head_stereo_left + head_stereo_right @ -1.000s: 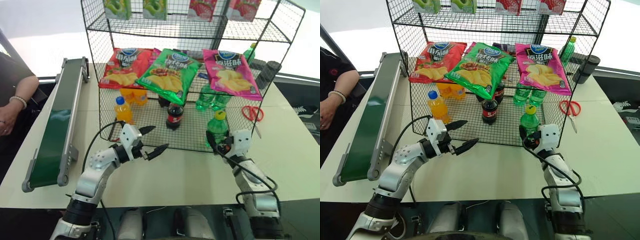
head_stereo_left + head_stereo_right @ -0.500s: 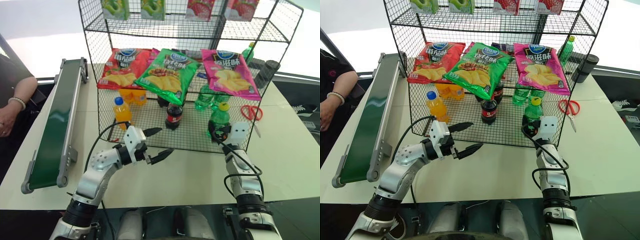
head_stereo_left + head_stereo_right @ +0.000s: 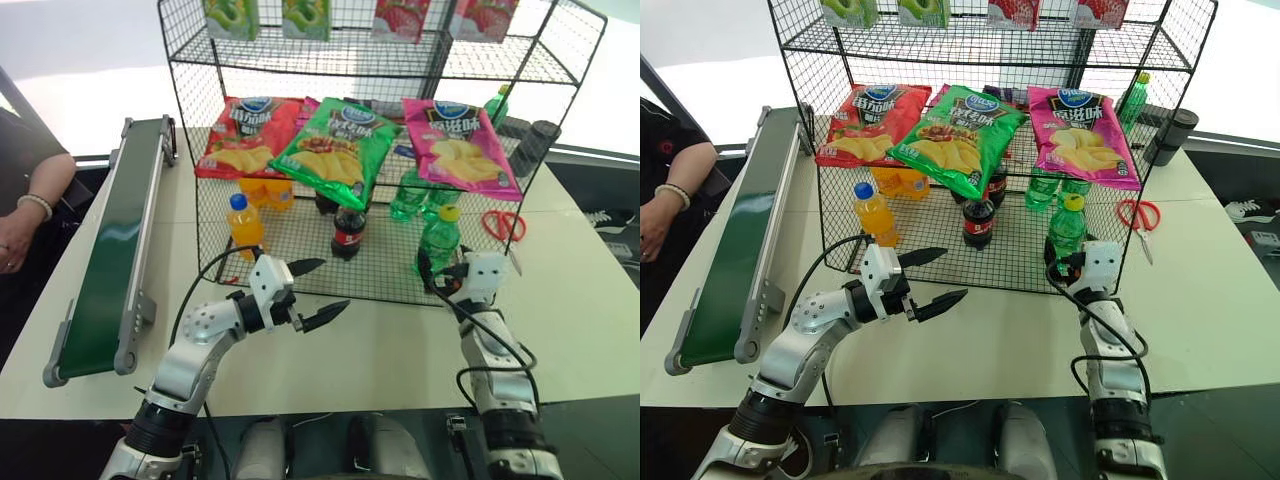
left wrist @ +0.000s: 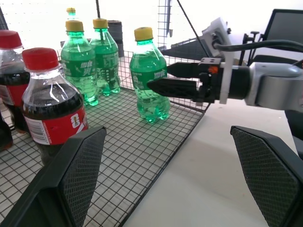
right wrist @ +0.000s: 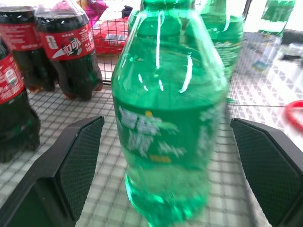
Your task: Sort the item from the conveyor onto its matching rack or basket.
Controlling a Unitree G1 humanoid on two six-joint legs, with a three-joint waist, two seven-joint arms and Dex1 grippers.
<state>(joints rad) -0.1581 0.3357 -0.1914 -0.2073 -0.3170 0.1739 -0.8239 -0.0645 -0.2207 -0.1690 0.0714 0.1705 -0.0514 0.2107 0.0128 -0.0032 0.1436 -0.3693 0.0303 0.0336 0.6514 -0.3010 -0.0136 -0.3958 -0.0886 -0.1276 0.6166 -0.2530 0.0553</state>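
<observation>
Right end effector (image 3: 452, 272) spread beside green bottle (image 3: 438, 240) | left end effector (image 3: 312, 292) spread | green bottles on rack (image 3: 300, 262): 3

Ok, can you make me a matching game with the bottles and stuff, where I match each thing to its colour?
Things:
1. cap of the green soda bottle by the right pincer
2. cap of the orange drink bottle
3. cap of the cola bottle
4. belt of the conveyor

Colours:
A. red
B. dark green
C. yellow
D. blue

Pairs: 1-C, 2-D, 3-A, 4-B
</observation>
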